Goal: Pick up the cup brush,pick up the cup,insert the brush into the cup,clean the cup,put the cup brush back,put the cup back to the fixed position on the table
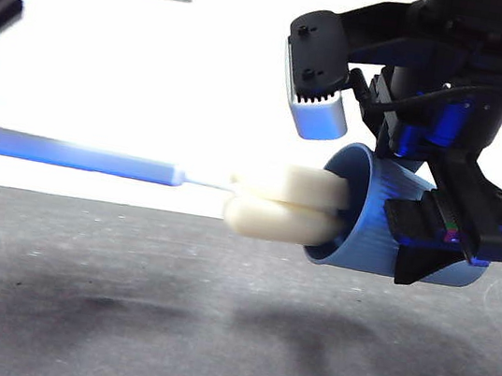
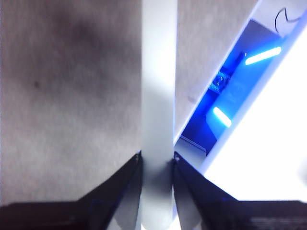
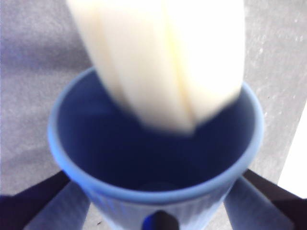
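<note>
Front view shows the cup [image 1: 374, 216] lifted clear of the surface [image 1: 212, 324], tipped on its side with its mouth facing the cup brush [image 1: 282, 202]. Its cream sponge head is partly inside the rim. Gripping the cup's ribbed wall is the right claw [image 3: 158, 211], one jaw on each side. Pinched on the brush's grey handle is the left claw [image 2: 157, 165], holding it level above the surface.
</note>
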`<state>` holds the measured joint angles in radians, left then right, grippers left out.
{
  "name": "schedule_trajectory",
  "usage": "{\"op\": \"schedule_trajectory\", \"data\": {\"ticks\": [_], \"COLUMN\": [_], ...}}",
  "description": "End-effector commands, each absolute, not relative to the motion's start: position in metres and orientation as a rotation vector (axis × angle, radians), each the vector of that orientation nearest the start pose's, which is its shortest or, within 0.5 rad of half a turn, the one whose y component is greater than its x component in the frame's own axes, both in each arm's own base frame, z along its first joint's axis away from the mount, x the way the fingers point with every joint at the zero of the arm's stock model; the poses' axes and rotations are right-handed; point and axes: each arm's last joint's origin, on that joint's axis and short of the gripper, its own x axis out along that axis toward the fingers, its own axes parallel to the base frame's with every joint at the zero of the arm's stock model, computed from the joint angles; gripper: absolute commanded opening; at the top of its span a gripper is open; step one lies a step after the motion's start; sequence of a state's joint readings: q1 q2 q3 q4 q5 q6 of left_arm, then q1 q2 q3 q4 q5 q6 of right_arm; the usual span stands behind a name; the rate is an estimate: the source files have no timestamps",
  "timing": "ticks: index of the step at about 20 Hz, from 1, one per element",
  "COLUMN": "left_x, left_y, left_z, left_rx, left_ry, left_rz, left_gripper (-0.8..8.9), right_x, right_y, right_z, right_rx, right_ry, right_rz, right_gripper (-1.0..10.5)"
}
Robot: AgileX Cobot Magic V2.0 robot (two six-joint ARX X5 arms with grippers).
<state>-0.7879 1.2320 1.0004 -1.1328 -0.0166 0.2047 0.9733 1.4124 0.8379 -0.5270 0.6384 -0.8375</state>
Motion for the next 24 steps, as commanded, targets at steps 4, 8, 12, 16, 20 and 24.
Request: {"op": "schedule_trajectory", "data": {"ticks": [4, 8, 12, 16, 20, 24], "left_x": [0.148, 0.151, 0.159, 0.167, 0.169, 0.166], "left_y": [-0.149, -0.155, -0.172, -0.186, -0.188, -0.183], "left_z": [0.260, 0.259, 0.251, 0.237, 0.235, 0.235], "left_rx": [0.685, 0.656, 0.617, 0.589, 0.566, 0.585], "left_ry": [1.191, 1.167, 1.121, 1.140, 1.146, 1.191], "left_rz": [-0.816, -0.855, -0.907, -0.920, -0.905, -0.875], "left_gripper": [-0.09, -0.09, -0.09, -0.09, -0.09, -0.09], "right_x": [0.161, 0.160, 0.154, 0.144, 0.142, 0.145], "right_y": [0.206, 0.207, 0.216, 0.225, 0.225, 0.221], "right_z": [0.200, 0.200, 0.201, 0.202, 0.202, 0.201], "right_rx": [-1.577, -1.573, -1.556, -1.556, -1.560, -1.554], "right_ry": [0.612, 0.608, 0.553, 0.500, 0.498, 0.532], "right_rz": [0.644, 0.651, 0.693, 0.728, 0.731, 0.705], "right_gripper": [-0.1, -0.1, -0.1, -0.1, -0.1, -0.1]}}
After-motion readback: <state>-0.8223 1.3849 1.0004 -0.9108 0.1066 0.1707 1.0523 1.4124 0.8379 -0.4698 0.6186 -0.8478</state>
